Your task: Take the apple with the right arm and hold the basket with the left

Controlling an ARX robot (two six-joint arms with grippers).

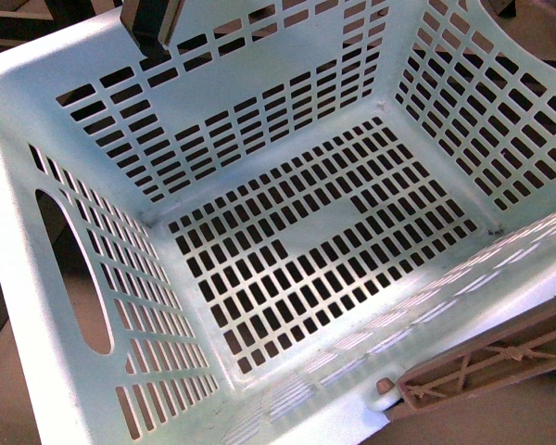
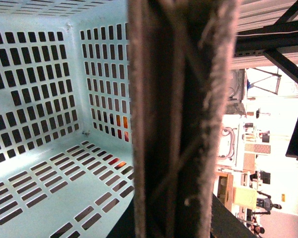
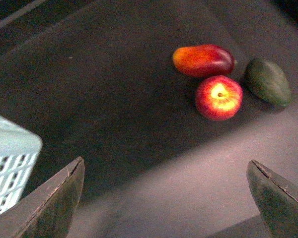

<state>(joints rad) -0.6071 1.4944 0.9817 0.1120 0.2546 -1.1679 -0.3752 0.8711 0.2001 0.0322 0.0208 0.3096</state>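
The dark flat counter (image 3: 114,74) is the biggest thing, and the fruit lies on it. Next is the big pale mint-blue plastic basket (image 1: 18,120) with slotted walls and floor. It fills the front view and has nothing in it. Its brownish ribbed handle (image 1: 486,366) hangs at the near right. In the left wrist view a brown ribbed bar, maybe a handle too, is so close that it hides the fingers. A dark part at the far left rim looks like the left pincer (image 1: 153,32), but I cannot tell if it is gripping. The right pincer (image 3: 166,198) is wide open and holds nothing. It hangs over the counter with a basket corner just beside one finger. The round shiny red apple with the yellow patch (image 3: 219,97) sits out in front of this pincer, toward the finger away from the basket, with its stem dimple up. Only the right arm is near it. I think that arm must reach forward and that way. A long red-orange fruit (image 3: 203,59) touches the apple's far side, and a dark green avocado (image 3: 268,82) lies just beside it, so the fingers have little room.
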